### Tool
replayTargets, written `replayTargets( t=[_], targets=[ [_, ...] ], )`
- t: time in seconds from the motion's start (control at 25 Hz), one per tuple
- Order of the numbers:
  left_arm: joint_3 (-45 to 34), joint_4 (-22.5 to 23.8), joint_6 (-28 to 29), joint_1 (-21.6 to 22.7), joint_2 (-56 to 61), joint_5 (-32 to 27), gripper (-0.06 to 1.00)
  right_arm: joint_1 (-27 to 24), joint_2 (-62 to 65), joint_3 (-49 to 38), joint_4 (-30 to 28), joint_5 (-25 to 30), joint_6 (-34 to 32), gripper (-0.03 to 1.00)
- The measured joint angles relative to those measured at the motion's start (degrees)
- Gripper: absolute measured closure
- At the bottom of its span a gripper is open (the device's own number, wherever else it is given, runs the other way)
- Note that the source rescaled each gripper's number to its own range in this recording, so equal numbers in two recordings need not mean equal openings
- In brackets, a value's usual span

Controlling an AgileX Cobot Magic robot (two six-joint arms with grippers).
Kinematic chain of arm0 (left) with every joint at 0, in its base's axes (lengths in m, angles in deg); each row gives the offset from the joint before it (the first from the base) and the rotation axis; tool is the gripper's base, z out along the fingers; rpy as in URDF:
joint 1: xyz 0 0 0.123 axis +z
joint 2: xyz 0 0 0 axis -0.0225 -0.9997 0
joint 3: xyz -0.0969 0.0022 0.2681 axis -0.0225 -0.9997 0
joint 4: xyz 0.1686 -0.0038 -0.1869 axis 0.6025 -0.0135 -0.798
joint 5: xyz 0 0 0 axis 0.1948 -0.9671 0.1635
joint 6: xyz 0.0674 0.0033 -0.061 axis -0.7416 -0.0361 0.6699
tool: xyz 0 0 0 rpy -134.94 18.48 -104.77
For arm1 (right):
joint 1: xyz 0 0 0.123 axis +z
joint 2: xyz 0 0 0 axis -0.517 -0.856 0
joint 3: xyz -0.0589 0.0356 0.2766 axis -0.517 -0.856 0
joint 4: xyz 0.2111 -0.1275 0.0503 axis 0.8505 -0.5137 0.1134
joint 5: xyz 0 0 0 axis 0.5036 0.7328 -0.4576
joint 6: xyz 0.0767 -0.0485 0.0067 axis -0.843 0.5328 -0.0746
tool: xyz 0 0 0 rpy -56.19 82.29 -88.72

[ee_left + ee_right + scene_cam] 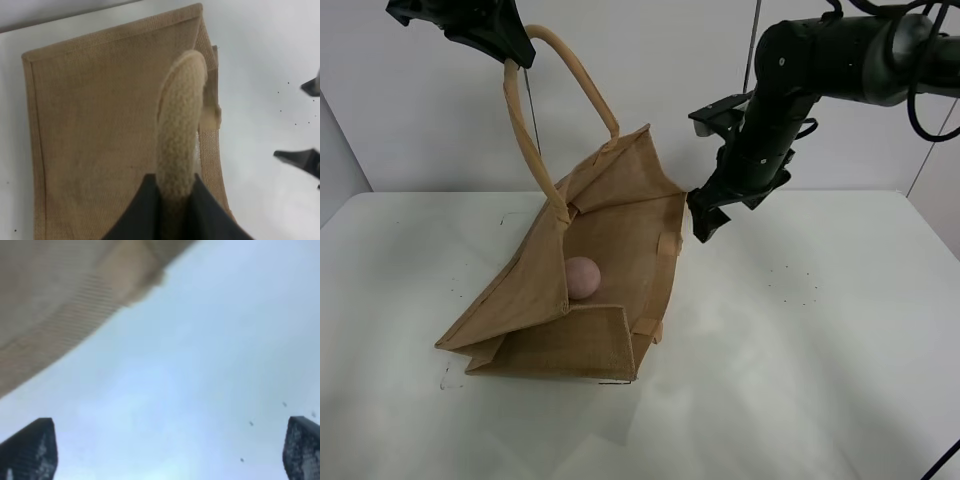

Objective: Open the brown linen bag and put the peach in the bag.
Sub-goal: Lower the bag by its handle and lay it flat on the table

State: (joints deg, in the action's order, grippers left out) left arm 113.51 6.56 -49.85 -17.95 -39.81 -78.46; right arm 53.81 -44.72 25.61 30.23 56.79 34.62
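The white table (800, 380) carries the brown linen bag (560, 345), which lies on its side with its closed bottom to the left, one handle held in the left jaws. Its lower wall rests flat on the table, and its upper wall is lifted, so the mouth gapes open toward the right.

Inside the bag, the peach (583, 277) sits on the lower wall, close against the raised wall. It is far below the left jaws, and below the right jaws toward the left arm's side. Nothing else shows in the bag.

Farther back, the right gripper (170, 422) hangs just beside the rim of the bag's mouth, on the outer side, and above the table. Its jaws stand wide apart and hold nothing; only bare table shows between them. Whether a finger touches the rim cannot be told.

Highest and farthest, the left gripper (173, 180) has its jaws closed tightly on one beige handle (181, 125), with the thick rope pressed between the two fingers. This handle runs down from the jaws to the raised wall and keeps it up.
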Motion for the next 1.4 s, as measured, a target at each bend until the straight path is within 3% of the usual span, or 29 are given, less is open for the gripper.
replayTargets(
  t=[0.16, 0.28, 0.48, 0.88, 1.12, 1.4],
  targets=[
    [0.0, 0.0, 0.0, 0.0, 0.0, 0.0, 0.94, -3.71, -0.06, 0.0, -0.2, 0.35, -5.43, -0.03],
    [0.0, 0.0, 0.0, 0.0, 0.0, 0.0, 0.94, -10.85, -0.06, 0.0, -1.22, 0.72, -10.97, -0.03],
    [0.0, 0.0, 0.0, 0.0, 0.0, 0.0, 0.94, -18.83, -0.06, 0.0, -1.76, 3.44, -12.2, -0.03],
    [0.0, 0.0, 0.0, 0.0, 0.0, 0.0, 0.94, -19.25, 1.1, -1.48, -1.69, 9.86, -11.36, -0.03],
    [0.0, 0.0, -0.05, 0.0, 0.0, 0.0, 0.94, -19.25, 12.63, -15.34, -1.69, 9.91, -11.4, -0.03],
    [0.0, 0.0, -0.06, 0.0, 0.0, 0.0, 0.94, -19.25, 36.05, -39.53, -2.07, 10.14, -11.29, -0.03]
  ],
)
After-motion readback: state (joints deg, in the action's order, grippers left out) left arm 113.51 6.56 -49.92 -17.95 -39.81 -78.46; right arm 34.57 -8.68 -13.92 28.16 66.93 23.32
